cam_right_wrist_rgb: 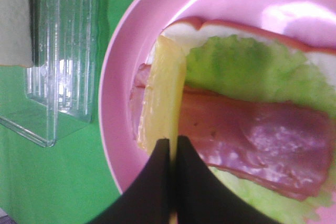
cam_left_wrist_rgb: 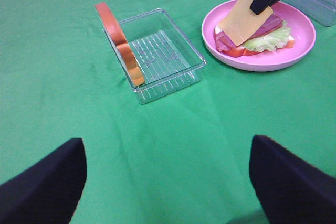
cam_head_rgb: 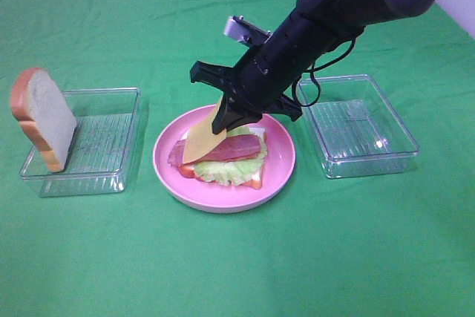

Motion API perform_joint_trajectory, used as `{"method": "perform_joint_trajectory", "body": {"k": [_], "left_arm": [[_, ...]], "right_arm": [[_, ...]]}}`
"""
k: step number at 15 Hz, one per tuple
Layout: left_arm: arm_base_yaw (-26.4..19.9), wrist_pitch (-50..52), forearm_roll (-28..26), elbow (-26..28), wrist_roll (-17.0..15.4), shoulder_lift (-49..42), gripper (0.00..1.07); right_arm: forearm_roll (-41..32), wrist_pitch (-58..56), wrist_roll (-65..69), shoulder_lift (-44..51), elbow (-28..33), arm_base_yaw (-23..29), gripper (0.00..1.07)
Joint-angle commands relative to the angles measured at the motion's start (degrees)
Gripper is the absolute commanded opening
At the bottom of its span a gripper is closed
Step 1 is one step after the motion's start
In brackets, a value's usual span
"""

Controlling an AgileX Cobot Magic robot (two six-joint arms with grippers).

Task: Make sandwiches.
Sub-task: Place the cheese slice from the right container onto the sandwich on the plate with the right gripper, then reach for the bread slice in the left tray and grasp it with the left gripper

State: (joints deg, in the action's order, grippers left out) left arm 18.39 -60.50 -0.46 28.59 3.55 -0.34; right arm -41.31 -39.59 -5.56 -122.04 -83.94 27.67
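the right gripper [cam_head_rgb: 225, 119] is pinched shut on the top edge of the cheese [cam_head_rgb: 200, 142]. the cheese hangs steeply tilted below it, its lower end touching or just above the left end of the bacon [cam_head_rgb: 236, 148]; i cannot tell which. the sandwich [cam_head_rgb: 223, 167] lies open-faced on the plate [cam_head_rgb: 223, 203], with the bacon's long axis running left to right over the lettuce [cam_head_rgb: 231, 174]. so the cheese likely has to tip flat toward the stack's middle before release. the plate rim leaves room all round. the left tray [cam_head_rgb: 111, 177], with the upright bread [cam_head_rgb: 43, 118], and the right tray [cam_head_rgb: 371, 162] sit apart from it. the left gripper [cam_left_wrist_rgb: 168, 182] is spread wide, holds nothing, and is nearer the bread.
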Motion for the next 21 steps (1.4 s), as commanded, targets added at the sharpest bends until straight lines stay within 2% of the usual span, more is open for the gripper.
{"method": "perform_joint_trajectory", "body": {"k": [1,2,3,4,7,10,14,15,16,18,21], "left_arm": [[0.2,0.7,-0.3,-0.1,-0.4,-1.3,0.81],[0.2,0.7,-0.3,-0.1,-0.4,-1.3,0.81],[0.2,0.7,-0.3,-0.1,-0.4,-1.3,0.81],[0.2,0.7,-0.3,-0.1,-0.4,-1.3,0.81],[0.2,0.7,-0.3,-0.1,-0.4,-1.3,0.81],[0.2,0.7,-0.3,-0.1,-0.4,-1.3,0.81],[0.2,0.7,-0.3,-0.1,-0.4,-1.3,0.81],[0.2,0.7,-0.3,-0.1,-0.4,-1.3,0.81],[0.2,0.7,-0.3,-0.1,-0.4,-1.3,0.81],[0.2,0.7,-0.3,-0.1,-0.4,-1.3,0.81],[0.2,0.7,-0.3,-0.1,-0.4,-1.3,0.81]], "right_arm": [[4.0,-1.3,2.4,0.2,0.1,-0.4,0.0],[4.9,-1.4,3.2,0.2,0.1,-0.4,0.09],[5.0,-1.7,3.2,0.2,0.1,-0.4,0.23],[5.0,-2.1,3.0,0.2,0.1,-0.4,0.42],[6.0,-3.5,0.2,1.0,-0.1,-0.4,0.87],[8.9,-4.4,0.0,4.7,-0.1,-0.4,0.87],[18.8,-10.1,0.3,13.5,-0.1,-0.4,0.87],[23.7,-14.6,1.1,18.0,-0.1,-0.4,0.87],[28.9,-18.8,2.9,22.7,0.8,-0.4,0.87],[33.5,-21.3,4.5,29.2,4.1,-0.4,0.87],[34.3,-21.5,4.6,38.3,11.2,-0.4,0.86]]}}
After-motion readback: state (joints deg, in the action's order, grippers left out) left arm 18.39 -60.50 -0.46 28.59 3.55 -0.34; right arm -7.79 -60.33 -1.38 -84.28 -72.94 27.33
